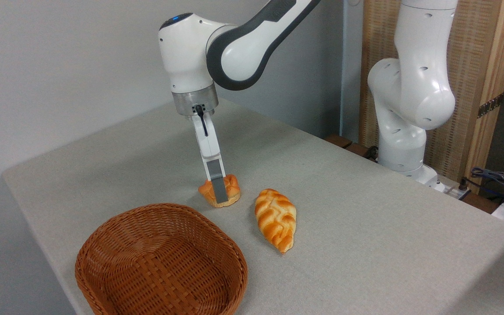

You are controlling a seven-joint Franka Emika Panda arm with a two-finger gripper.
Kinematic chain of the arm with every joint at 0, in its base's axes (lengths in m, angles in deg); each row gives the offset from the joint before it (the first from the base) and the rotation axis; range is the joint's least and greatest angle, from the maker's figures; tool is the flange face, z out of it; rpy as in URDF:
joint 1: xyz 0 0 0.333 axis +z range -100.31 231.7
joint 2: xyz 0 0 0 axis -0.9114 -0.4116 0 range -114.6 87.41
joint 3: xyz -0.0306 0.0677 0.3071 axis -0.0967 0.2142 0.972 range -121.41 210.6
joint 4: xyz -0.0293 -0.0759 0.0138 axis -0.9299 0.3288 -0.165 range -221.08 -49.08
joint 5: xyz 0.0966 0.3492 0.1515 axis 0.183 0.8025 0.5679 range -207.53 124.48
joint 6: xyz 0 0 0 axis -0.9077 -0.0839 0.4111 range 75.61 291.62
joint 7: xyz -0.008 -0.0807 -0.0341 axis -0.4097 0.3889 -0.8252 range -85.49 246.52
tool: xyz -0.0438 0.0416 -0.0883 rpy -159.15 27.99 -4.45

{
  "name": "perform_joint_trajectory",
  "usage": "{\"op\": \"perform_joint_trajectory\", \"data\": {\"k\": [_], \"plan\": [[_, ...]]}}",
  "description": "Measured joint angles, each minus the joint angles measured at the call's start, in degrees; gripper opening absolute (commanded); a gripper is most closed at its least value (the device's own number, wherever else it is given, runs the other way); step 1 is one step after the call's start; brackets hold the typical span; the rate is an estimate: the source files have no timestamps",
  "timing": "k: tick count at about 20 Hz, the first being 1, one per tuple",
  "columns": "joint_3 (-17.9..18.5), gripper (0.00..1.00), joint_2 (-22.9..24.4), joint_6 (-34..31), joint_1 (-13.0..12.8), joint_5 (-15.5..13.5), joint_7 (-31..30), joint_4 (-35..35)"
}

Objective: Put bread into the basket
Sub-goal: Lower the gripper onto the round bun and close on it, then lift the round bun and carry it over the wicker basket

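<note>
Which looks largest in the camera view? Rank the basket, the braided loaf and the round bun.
1. basket, though it is nearest the camera
2. braided loaf
3. round bun, partly hidden by a finger of the gripper

The bun (pixel 230 189) at centre is showing golden orange. The loaf (pixel 275 218) is wearing orange-and-cream braids. The basket (pixel 160 262), lower left, is showing reddish-brown weave. The table (pixel 365 227) is looking pale grey. The arm (pixel 234 48) is gleaming white with dark grey.

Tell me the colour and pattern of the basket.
Reddish-brown woven wicker basket, in a criss-cross weave; the fixed camera view shows it clearly.
</note>
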Motion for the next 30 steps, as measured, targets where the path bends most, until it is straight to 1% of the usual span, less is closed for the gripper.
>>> {"op": "perform_joint_trajectory", "data": {"k": [4, 7, 9, 12, 14, 17, 18, 19, 20, 21, 23, 25, 26, 28, 29, 30], "plan": [[0.2, 0.18, 0.1, 0.0, 0.0, -0.1, 0.0, 0.3], [0.9, 0.15, 0.3, -0.1, 0.2, -1.8, 0.0, 1.6], [1.2, 0.13, 0.4, -0.7, 0.2, -2.1, 0.0, 2.2], [1.2, 0.13, 0.7, -3.2, 0.2, -2.3, 0.0, 3.4], [1.4, 0.13, 1.0, -7.2, 0.2, -2.3, 0.0, 5.8], [3.6, 0.14, 1.6, -15.9, 0.2, -2.3, 0.5, 12.1], [4.5, 0.14, 1.9, -17.7, 0.3, -2.3, 0.6, 14.2], [6.0, 0.16, 2.1, -18.8, 0.3, -2.3, 0.6, 16.4], [7.8, 0.22, 2.2, -19.0, 0.4, -2.3, 0.8, 18.6], [9.7, 0.24, 2.1, -19.0, 0.4, -2.4, 1.1, 20.6], [13.6, 0.24, 1.8, -18.0, 0.5, -3.4, 2.8, 23.5], [15.6, 0.24, 0.7, -12.3, 0.6, -4.6, 4.2, 24.3], [15.8, 0.24, -0.3, -9.1, 0.6, -4.9, 4.3, 24.3], [15.7, 0.29, -3.3, -4.5, 0.4, -5.0, 4.3, 24.3], [15.7, 0.29, -5.2, -2.3, 0.3, -5.0, 4.3, 24.3], [15.5, 0.33, -7.3, 0.1, 0.3, -5.0, 4.3, 24.3]]}}
